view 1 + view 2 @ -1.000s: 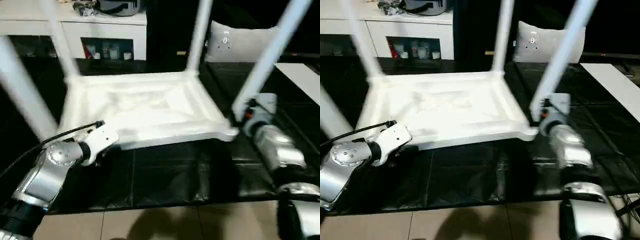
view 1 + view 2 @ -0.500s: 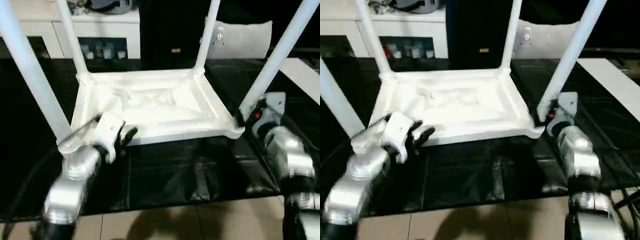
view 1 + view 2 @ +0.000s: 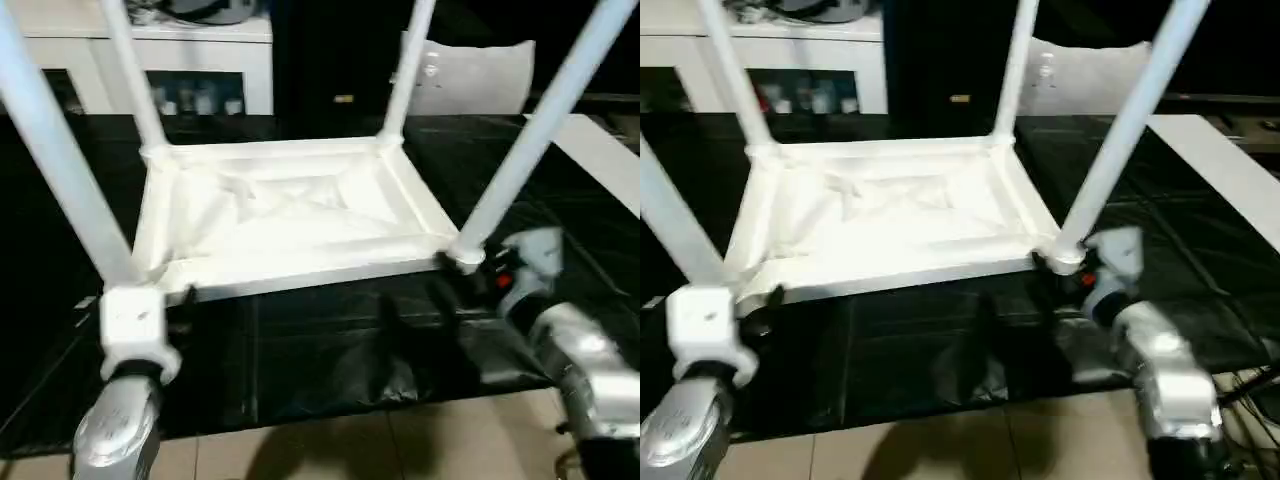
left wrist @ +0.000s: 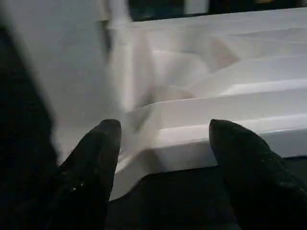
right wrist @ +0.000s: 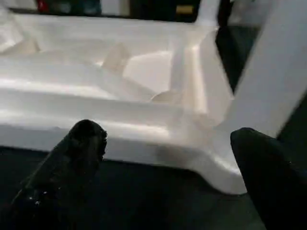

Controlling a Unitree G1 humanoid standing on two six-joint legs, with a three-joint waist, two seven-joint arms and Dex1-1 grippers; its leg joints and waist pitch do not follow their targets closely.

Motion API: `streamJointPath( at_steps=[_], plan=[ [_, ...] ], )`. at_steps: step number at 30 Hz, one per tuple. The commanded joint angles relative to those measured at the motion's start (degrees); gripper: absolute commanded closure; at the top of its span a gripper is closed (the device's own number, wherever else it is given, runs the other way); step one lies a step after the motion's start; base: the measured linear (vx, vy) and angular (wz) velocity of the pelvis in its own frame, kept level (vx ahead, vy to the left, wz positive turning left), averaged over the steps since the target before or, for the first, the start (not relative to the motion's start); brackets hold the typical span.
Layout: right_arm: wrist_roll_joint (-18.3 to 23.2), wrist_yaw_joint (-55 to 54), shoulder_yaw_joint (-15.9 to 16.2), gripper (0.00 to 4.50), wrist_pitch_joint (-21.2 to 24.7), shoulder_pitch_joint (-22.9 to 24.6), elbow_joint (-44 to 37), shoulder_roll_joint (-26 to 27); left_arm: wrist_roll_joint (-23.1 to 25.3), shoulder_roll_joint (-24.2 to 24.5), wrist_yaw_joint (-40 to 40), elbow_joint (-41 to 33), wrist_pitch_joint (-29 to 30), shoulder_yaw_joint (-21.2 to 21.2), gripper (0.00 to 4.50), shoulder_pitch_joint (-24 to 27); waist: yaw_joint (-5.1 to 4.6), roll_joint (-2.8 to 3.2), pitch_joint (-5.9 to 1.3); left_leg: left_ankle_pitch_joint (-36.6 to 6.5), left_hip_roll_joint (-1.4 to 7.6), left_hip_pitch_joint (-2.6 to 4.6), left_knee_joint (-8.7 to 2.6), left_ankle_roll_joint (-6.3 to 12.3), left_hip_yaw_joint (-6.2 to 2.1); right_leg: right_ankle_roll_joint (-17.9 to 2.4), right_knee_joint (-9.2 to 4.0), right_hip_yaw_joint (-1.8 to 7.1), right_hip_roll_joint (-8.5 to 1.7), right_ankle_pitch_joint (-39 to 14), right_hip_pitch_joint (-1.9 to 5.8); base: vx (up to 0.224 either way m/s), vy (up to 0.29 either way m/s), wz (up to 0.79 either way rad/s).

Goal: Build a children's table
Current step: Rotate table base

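The children's table point(image 3: 290, 215) lies upside down on a black mat point(image 3: 330, 350), ribbed underside up. All four legs stand in the corner sockets, among them the near-left leg point(image 3: 60, 160) and the near-right leg point(image 3: 530, 140). My left gripper point(image 4: 163, 127) is open at the near-left corner, its fingers point(image 4: 96, 158) apart just short of the rim, with nothing between them. At the near-right corner my right gripper point(image 5: 168, 132) is open wide, its fingers point(image 5: 81, 148) either side of the corner socket and apart from the plastic.
A white cabinet point(image 3: 200, 40) with shelves stands at the back left. A pale cushion point(image 3: 470, 75) leans at the back right, and a white panel point(image 3: 600, 150) lies on the right. Beige floor tiles point(image 3: 330, 450) border the mat's front edge.
My left arm has swung from the table's front edge to the near-left corner and its fingers have spread wider. The right gripper stays open by the near-right corner. The camera has shifted.
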Motion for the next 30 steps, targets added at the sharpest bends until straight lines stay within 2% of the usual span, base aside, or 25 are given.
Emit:
streamJointPath(
  at_steps=[1, 3, 5, 7, 8, 10, 11, 13, 15, 18, 19, 22, 27, 29, 30],
  plan=[
    [-0.2, 0.6, 1.4, 0.0, 1.5, 0.1, -2.5, 0.2, 0.4, -1.9, 3.0, -2.5, -1.2, 1.0, 0.91, 1.1, -0.25, -0.2, -2.01, -12.8, 1.44, -0.84, -4.09, 4.52, -0.29, 7.9, -6.66, 2.79, -3.66, -29.0, 3.16, 0.0, 0.0, 0.0],
    [-0.2, 1.1, 2.1, 0.0, 2.1, 0.3, -3.3, 0.2, 1.8, -2.6, 4.5, -3.4, -1.6, 0.9, 0.87, 1.7, -0.31, -0.03, -1.99, -13.0, 1.93, -0.72, -4.33, 4.54, -0.53, 7.2, -6.65, 2.99, -3.86, -28.1, 3.23, 0.0, 0.0, 0.0],
    [1.0, 2.2, 2.8, 0.0, 3.5, 0.5, -4.3, 0.3, 3.0, -3.8, 6.9, -3.9, -1.6, 1.9, 0.54, 1.3, -0.2, -0.16, -1.99, -12.6, 2.03, -0.61, -4.45, 4.51, -0.66, 6.0, -6.17, 3.57, -3.99, -26.3, 3.19, 0.0, 0.0, 0.0],
    [2.3, 3.2, 3.1, 0.0, 5.2, 0.7, -4.9, 0.3, 3.0, -3.6, 8.2, -2.6, -1.2, 3.6, 0.46, -0.6, 0.12, -0.41, -2.27, -10.0, 2.02, -0.55, -4.37, 4.76, -0.65, 4.9, -5.56, 4.1, -4.11, -23.3, 3.3, 0.0, 0.0, 0.0],
    [2.7, 3.8, 3.4, 0.0, 6.0, 0.8, -5.0, 0.3, 2.5, -3.1, 8.3, -1.7, -0.8, 4.2, 0.25, -1.6, 0.38, -0.18, -2.47, -8.4, 2.12, -0.65, -4.36, 4.94, -0.74, 4.1, -5.17, 4.32, -4.21, -21.5, 3.43, 0.0, 0.0, 0.0],
    [3.0, 4.6, 3.8, 0.0, 6.2, 0.8, -4.6, 0.5, 2.2, -1.2, 7.1, -0.1, -0.8, 4.1, 0.14, -3.1, 0.57, -0.21, -2.67, -6.2, 2.26, -0.77, -4.28, 5.06, -0.87, 3.1, -4.63, 4.56, -4.33, -19.1, 3.51, 0.0, 0.0, 0.0],
    [0.3, 3.8, 5.0, 0.0, 5.4, 0.7, -3.9, -0.1, 2.4, -0.1, 6.8, 1.2, -1.3, 4.4, 0.02, -4.4, 0.63, -0.2, -2.7, -5.6, 2.24, -0.82, -4.27, 5.05, -0.86, 2.8, -4.47, 4.63, -4.33, -18.5, 3.55, 0.0, 0.0, 0.0],
    [-0.6, 3.4, 5.2, 0.0, 4.6, 0.4, -3.2, 0.1, 1.7, 0.4, 6.5, 2.6, -1.5, 5.3, 0.02, -6.0, 0.71, -0.1, -2.85, -3.5, 2.47, -0.79, -4.22, 4.83, -0.85, 1.0, -3.91, 4.84, -4.53, -16.1, 3.64, 0.0, 0.0, 0.0],
    [-0.9, 3.3, 5.4, 0.0, 3.9, 0.0, -2.5, 0.5, 1.3, 1.4, 6.2, 4.1, -1.8, 6.0, 0.02, -7.5, 0.76, -0.14, -3.07, -3.3, 2.41, -0.77, -4.14, 4.61, -0.77, 0.1, -3.73, 4.96, -4.69, -15.7, 3.72, 0.0, 0.0, 0.0],
    [-1.8, 3.4, 6.8, 0.0, 3.5, -1.1, 0.1, 1.2, 0.2, 5.2, 4.4, 9.9, -2.5, 7.9, 0.02, -12.6, 0.77, 0.07, -2.97, -4.5, 2.14, -0.51, -4.17, 4.4, -0.68, 0.0, -3.99, 4.92, -4.64, -17.4, 3.58, 0.0, 0.0, 0.0],
    [-2.6, 3.0, 7.4, 0.0, 3.7, -1.6, 1.4, 1.2, -0.8, 6.5, 4.0, 12.3, -2.4, 9.1, 0.02, -14.6, 0.79, 0.31, -3.03, -5.3, 1.99, -0.33, -4.23, 4.11, -0.72, 0.1, -4.01, 4.82, -4.68, -18.3, 3.62, 0.0, 0.0, 0.0],
    [-3.4, 1.9, 7.8, 0.0, 5.4, -2.5, 3.0, 1.5, -1.9, 8.8, 3.0, 15.8, -2.9, 10.2, 0.02, -17.4, 0.69, 0.41, -3.17, -5.4, 2.15, -0.37, -4.23, 3.47, -0.81, -0.3, -3.89, 4.88, -4.78, -17.8, 3.71, 0.0, 0.0, 0.0],
    [-3.6, 1.7, 7.3, 0.0, 4.0, -4.3, 7.2, 2.9, -5.9, 12.0, -2.7, 21.0, -7.0, 11.1, 0.02, -20.8, 0.79, 0.5, -3.48, -3.7, 2.25, -0.34, -4.07, 3.53, -0.81, -2.5, -3.15, 5.15, -5.0, -14.8, 3.65, 0.0, 0.0, 0.0],
    [-4.2, 0.4, 6.9, 0.0, 3.5, -5.6, 10.1, 3.5, -8.0, 13.6, -7.5, 23.1, -8.3, 10.4, 0.02, -21.9, 0.81, 0.43, -3.39, -3.8, 2.27, -0.27, -4.12, 3.34, -0.71, -2.9, -3.16, 5.23, -5.06, -15.0, 3.59, 0.0, 0.0, 0.0],
    [-4.4, -0.2, 6.7, 0.0, 3.0, -7.1, 13.2, 3.8, -11.8, 15.0, -14.3, 24.8, -8.7, 10.0, 0.02, -23.0, 0.9, 0.16, -3.35, -4.5, 2.13, -0.15, -4.16, 2.91, -0.54, -3.0, -3.3, 5.34, -5.3, -16.7, 3.56, 0.0, 0.0, 0.0]
  ],
)
